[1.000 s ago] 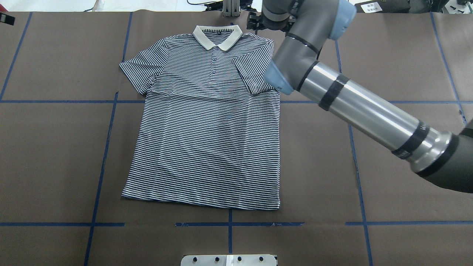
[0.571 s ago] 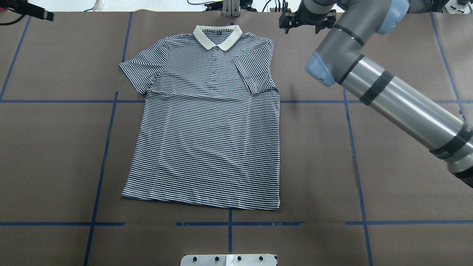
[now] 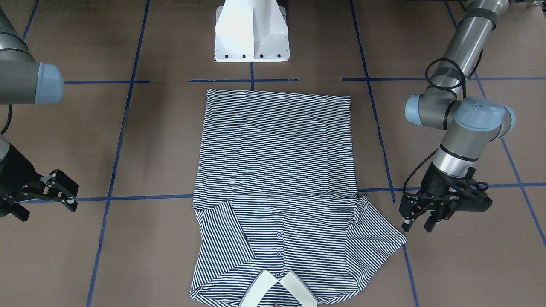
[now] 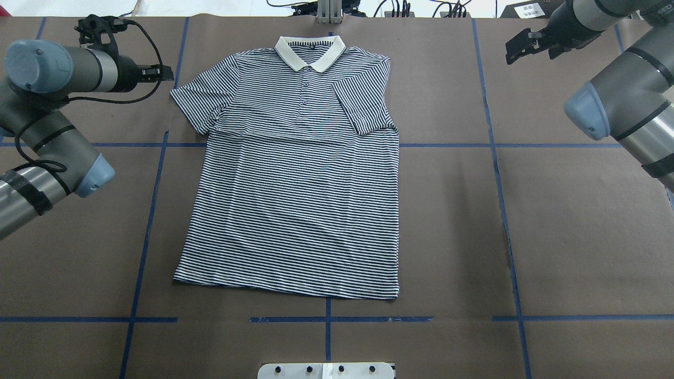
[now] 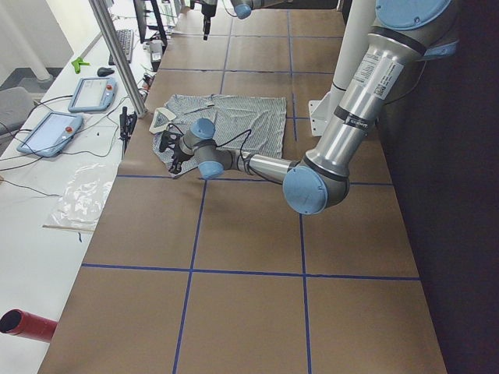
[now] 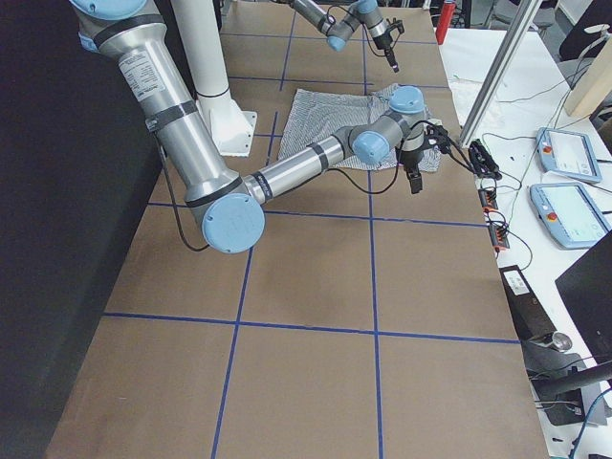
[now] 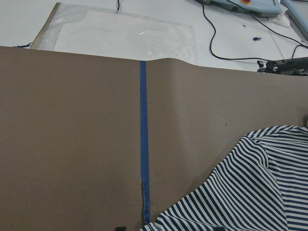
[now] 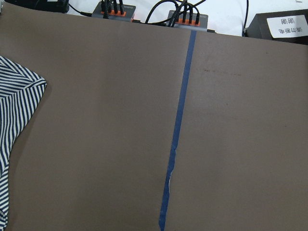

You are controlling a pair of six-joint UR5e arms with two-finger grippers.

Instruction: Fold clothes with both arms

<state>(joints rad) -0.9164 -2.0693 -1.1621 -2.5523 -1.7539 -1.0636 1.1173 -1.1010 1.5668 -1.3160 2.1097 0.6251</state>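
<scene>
The clothes are one navy-and-white striped polo shirt (image 4: 295, 200) lying flat, front up, in the middle of the table, with its cream collar (image 4: 309, 52) at the far edge. One sleeve (image 4: 363, 105) is folded in over the chest and the other (image 4: 197, 102) is spread out. My left gripper (image 4: 164, 73) hovers just beside the spread sleeve; in the front-facing view it (image 3: 417, 222) is open and holds nothing. My right gripper (image 3: 45, 204) is open and well clear of the shirt (image 3: 277, 157), at the far right in the overhead view (image 4: 518, 50). The left wrist view catches the sleeve's edge (image 7: 255, 192).
Brown paper with blue tape lines (image 4: 147, 221) covers the table. The white pedestal base (image 3: 251, 30) stands at the near edge behind the hem. Power strips with cables (image 8: 115, 9), a clear plastic bag (image 7: 120, 33) and teach pendants (image 5: 51, 132) lie beyond the far edge.
The right arm has swung away from the shirt's folded shoulder toward the far right. The left arm has come into view on the left, its gripper now beside the spread sleeve. The shirt has not moved.
</scene>
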